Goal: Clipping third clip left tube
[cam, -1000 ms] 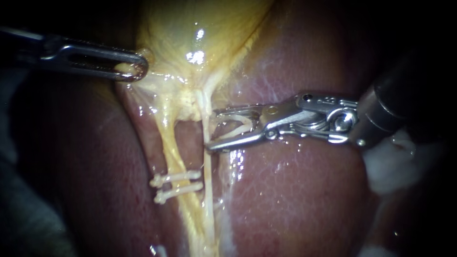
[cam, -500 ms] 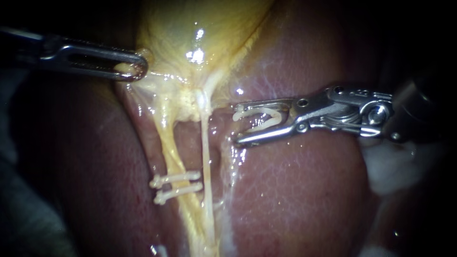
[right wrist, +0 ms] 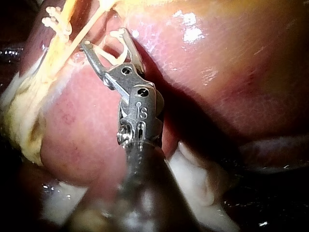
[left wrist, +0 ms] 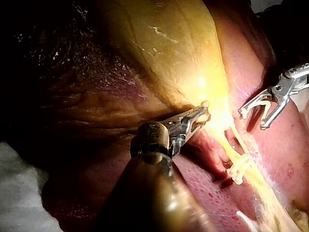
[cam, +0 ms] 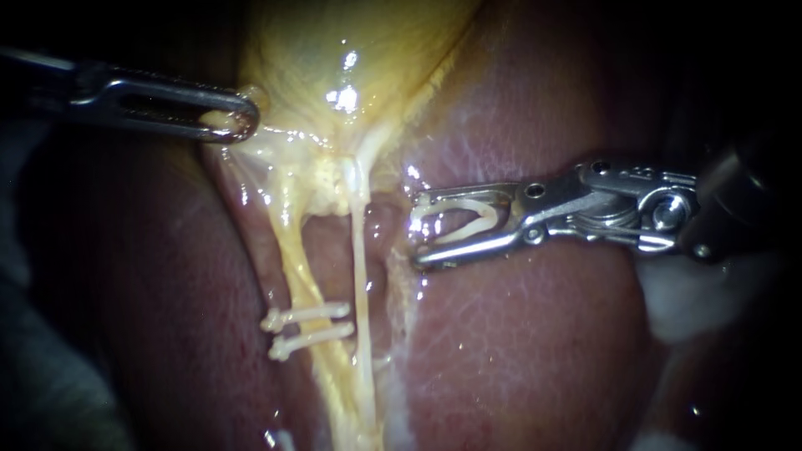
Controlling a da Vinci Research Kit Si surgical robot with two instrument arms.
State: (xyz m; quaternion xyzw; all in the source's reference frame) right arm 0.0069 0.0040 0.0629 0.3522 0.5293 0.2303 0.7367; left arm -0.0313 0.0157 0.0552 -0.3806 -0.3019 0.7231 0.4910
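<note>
Jaws of the right instrument (cam: 416, 230) hold a white clip (cam: 451, 204), spread wide, right of the left tube (cam: 294, 266) and clear of it; the left instrument (cam: 242, 123) clamps the gallbladder (cam: 351, 50) above that tube.

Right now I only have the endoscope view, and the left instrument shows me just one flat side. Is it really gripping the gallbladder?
Observer: Yes. The left wrist view shows the left instrument side-on, closed on a fold of the gallbladder.
Operator: And the clip in the right instrument?
Observer: The right wrist view shows the clip from behind the right instrument: open, nothing between its legs.
Operator: That white patch by its shaft?
Observer: A white pad, lying along the shaft against the liver.
</note>
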